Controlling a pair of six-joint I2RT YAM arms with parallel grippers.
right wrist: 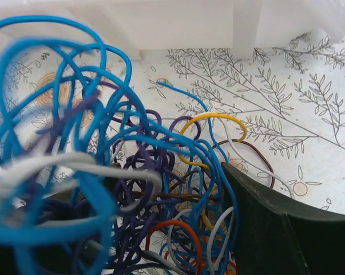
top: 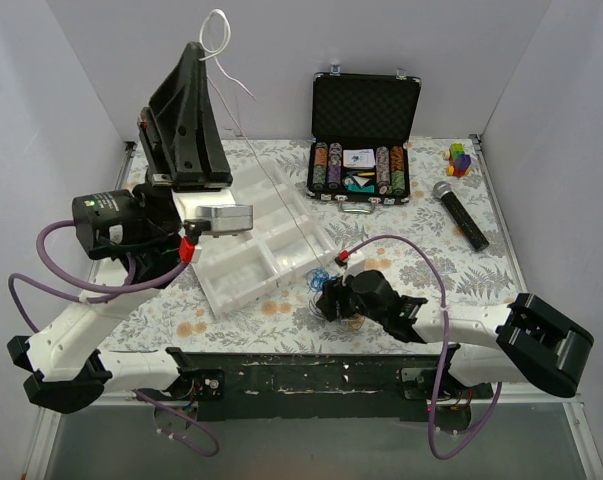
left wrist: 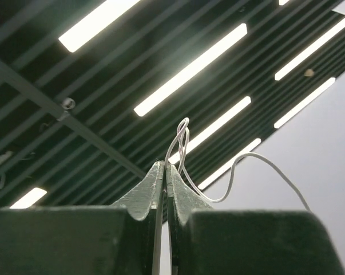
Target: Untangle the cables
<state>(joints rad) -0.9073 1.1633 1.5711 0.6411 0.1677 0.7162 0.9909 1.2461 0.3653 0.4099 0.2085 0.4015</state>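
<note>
- White wire (top: 216,28) loops above the left gripper (top: 194,50), which is raised high over the far left of the table (top: 461,290). Its jaws are pinched tight on the wire, and the loose end trails down to the right.
- Tangle (top: 320,275) of blue, purple, orange, yellow and white wires lies on the table near the middle, just right of the near corner of the clear tray (top: 261,240).
- Right gripper (top: 331,295) sits low at the tangle, jaws spread wide with wires between them. One dark finger (right wrist: 275,229) touches the bundle's right edge; the other is hidden behind blurred blue loops.
- Chip case (top: 366,100) stands open at the far middle.
- Microphone (top: 461,215) and coloured blocks (top: 460,158) lie far right.
</note>
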